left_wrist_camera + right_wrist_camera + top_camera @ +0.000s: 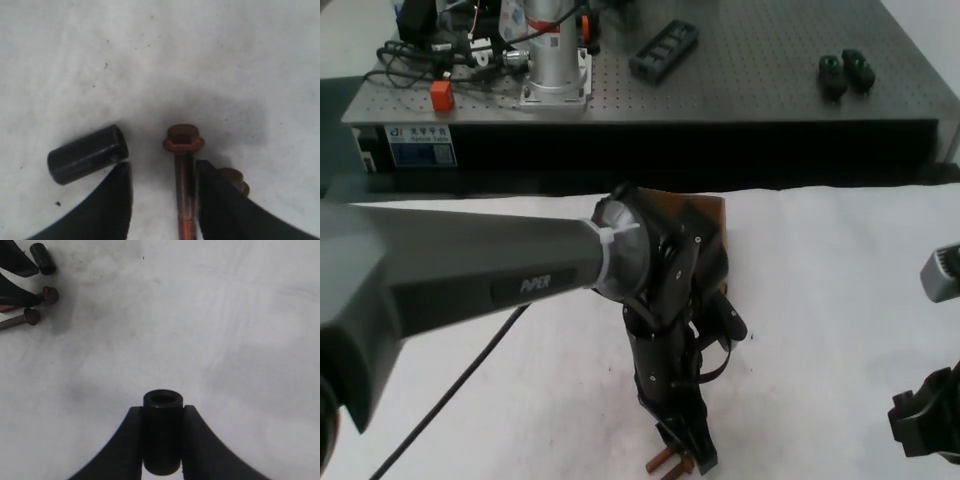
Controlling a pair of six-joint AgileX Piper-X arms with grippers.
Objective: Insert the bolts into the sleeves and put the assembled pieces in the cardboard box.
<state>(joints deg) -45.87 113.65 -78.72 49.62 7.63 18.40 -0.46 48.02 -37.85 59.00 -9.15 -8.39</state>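
My left gripper (164,167) is open and low over the white sheet, its fingers astride a copper bolt (183,170) that lies flat with one finger (220,205) close against it. A second bolt's head (235,179) peeks out behind that finger. A black sleeve (87,154) lies on its side just outside the other finger. In the high view this gripper (682,450) points down at the front edge by the bolts (665,462). My right gripper (162,412) is shut on another black sleeve (162,432), with the sleeve's open end facing outward. The cardboard box (705,215) sits behind the left arm.
The left arm (470,270) covers much of the sheet and part of the box. The right arm (925,420) stands at the right edge. Behind the sheet is a perforated bench with a metal post (555,50), cables and black parts (665,45).
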